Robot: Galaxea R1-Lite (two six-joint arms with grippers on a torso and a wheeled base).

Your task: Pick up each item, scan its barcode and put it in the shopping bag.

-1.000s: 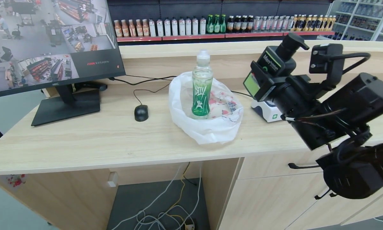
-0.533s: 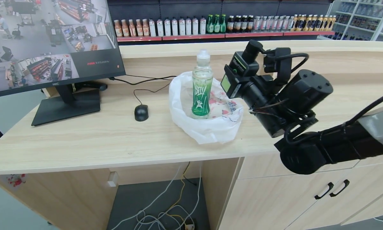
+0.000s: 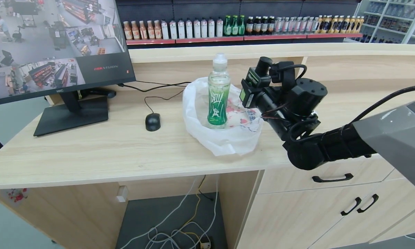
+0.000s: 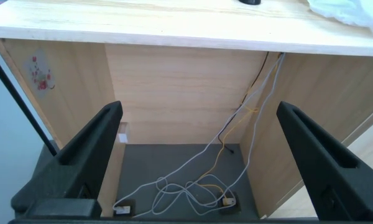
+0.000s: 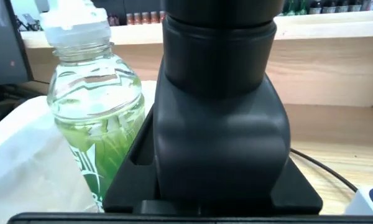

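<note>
**Head view.** I see the right claw (image 3: 260,91) raised over the table (image 3: 107,148), carrying the scanner (image 3: 251,80). The scanner's body hides the fingers, but the claw is closed around it. The bottle (image 3: 218,100) stands upright inside the white shopping bag (image 3: 200,117), just beside the claw on its left and apart from it. The scanner's front end points toward the bottle's upper half. The bag's near rim lies below the claw. A mouse (image 3: 153,121) and a monitor (image 3: 52,45) sit well beyond the bottle, farther to the left of the claw.

**Left wrist view.** My left claw (image 4: 199,109) is spread wide with nothing between its fingers (image 4: 93,149). It hangs below the table's front edge (image 4: 174,25), facing the open recess under the table. Loose cables (image 4: 199,180) lie on the recess floor ahead of the claw. A corner of the shopping bag (image 4: 351,9) shows above the claw, on the tabletop.

**Right wrist view.** The scanner (image 5: 221,124) rises straight in front of the camera. The bottle (image 5: 93,118) stands close beside it, with its white cap level with the scanner's top and its green label lower down. I cannot tell whether the two touch. The shopping bag (image 5: 25,149) folds around the bottle's base.
</note>
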